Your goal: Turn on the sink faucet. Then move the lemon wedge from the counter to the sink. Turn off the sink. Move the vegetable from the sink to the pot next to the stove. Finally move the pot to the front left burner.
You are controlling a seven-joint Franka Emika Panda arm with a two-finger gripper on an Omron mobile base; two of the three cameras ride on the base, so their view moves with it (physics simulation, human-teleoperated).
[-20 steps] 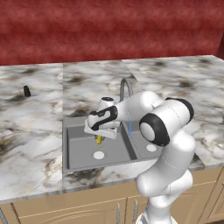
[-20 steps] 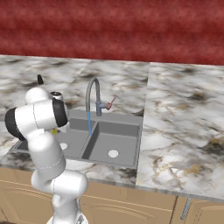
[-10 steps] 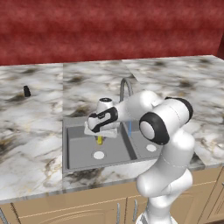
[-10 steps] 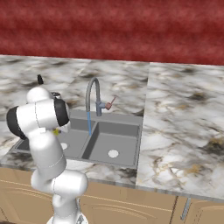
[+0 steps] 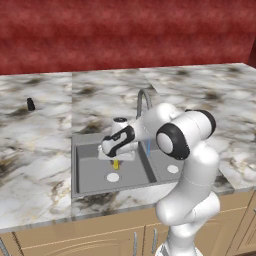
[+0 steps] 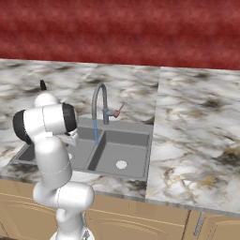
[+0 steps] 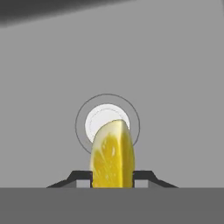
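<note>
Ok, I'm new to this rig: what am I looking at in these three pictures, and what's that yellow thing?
It is one white robot arm on a mobile base, at a marble counter with a double sink. Two pictures come from cameras on the base, behind the arm to its left and right. The third looks along the gripper itself. The yellow thing is a lemon wedge, pinched between the fingers above the left basin's white drain. Water runs from the faucet. A small black object stands on the counter at the far left.
</note>
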